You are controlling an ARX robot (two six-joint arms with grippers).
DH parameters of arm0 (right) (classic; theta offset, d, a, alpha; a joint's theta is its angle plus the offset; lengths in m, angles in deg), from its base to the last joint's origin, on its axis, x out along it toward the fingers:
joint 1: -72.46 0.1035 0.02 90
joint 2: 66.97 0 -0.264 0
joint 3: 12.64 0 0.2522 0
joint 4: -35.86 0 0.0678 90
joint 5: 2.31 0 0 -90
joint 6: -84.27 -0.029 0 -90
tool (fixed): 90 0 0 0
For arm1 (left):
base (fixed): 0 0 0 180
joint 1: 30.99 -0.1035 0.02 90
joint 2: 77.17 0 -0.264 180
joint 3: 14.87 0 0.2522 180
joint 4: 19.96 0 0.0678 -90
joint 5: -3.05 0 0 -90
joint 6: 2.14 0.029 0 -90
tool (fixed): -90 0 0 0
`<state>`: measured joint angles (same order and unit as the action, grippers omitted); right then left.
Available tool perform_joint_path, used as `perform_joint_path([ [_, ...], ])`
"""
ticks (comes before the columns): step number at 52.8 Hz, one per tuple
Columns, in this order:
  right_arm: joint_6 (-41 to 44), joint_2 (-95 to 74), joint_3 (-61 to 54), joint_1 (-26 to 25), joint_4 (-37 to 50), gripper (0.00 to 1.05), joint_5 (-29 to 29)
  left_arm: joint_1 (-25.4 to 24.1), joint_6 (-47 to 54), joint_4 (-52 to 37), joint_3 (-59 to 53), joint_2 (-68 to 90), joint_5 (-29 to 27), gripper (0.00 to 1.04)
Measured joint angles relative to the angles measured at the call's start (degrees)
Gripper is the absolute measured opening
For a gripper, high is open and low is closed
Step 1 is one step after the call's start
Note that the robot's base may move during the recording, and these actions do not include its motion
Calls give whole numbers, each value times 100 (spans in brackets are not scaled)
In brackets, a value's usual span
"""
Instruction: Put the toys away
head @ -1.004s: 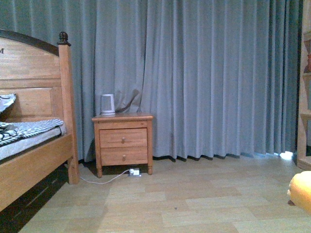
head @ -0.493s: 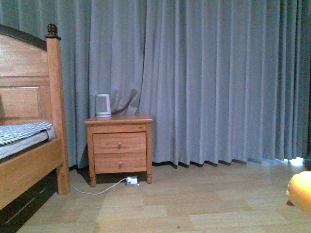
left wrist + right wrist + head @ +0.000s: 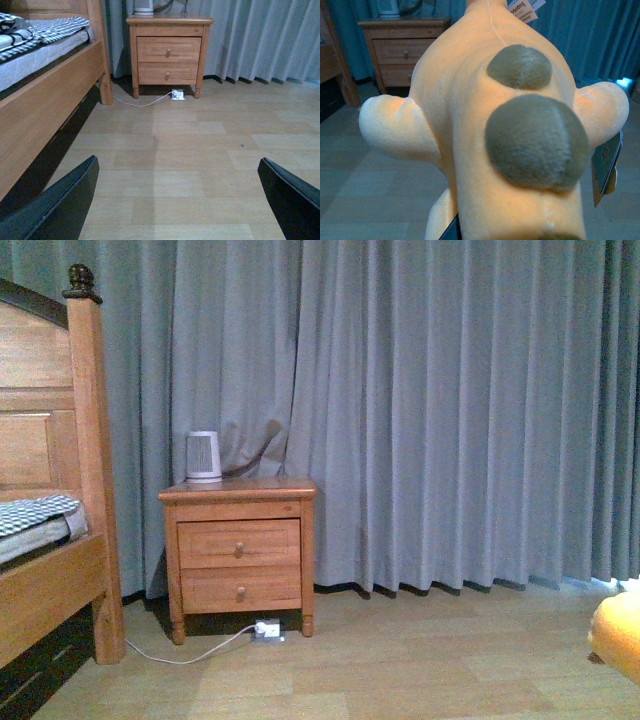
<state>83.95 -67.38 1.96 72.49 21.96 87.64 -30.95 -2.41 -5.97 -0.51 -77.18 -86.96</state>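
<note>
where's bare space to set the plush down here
For the plush: the floor is bare from the curtain hem towards the robot, right of the nightstand. The nightstand top is free right of the white device. Crowded: a cable and plug lie by the nightstand's feet, bedding covers the bed.

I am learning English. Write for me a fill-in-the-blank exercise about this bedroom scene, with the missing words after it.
1. The wooden nightstand has ___ drawers.
2. The small white appliance stands on ___ of the nightstand.
3. The left gripper is ___, with only bare floor showing between its fingers.
4. In the front view, the orange-yellow plush toy shows at the ___ edge of the picture.

Missing words: two; top; open; right.
</note>
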Motion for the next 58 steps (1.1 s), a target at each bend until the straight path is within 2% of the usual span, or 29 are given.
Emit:
perform_joint_path([
  [58, -2, 0, 0, 0, 0, 7, 0, 0, 0, 0, 0, 0, 2, 98],
])
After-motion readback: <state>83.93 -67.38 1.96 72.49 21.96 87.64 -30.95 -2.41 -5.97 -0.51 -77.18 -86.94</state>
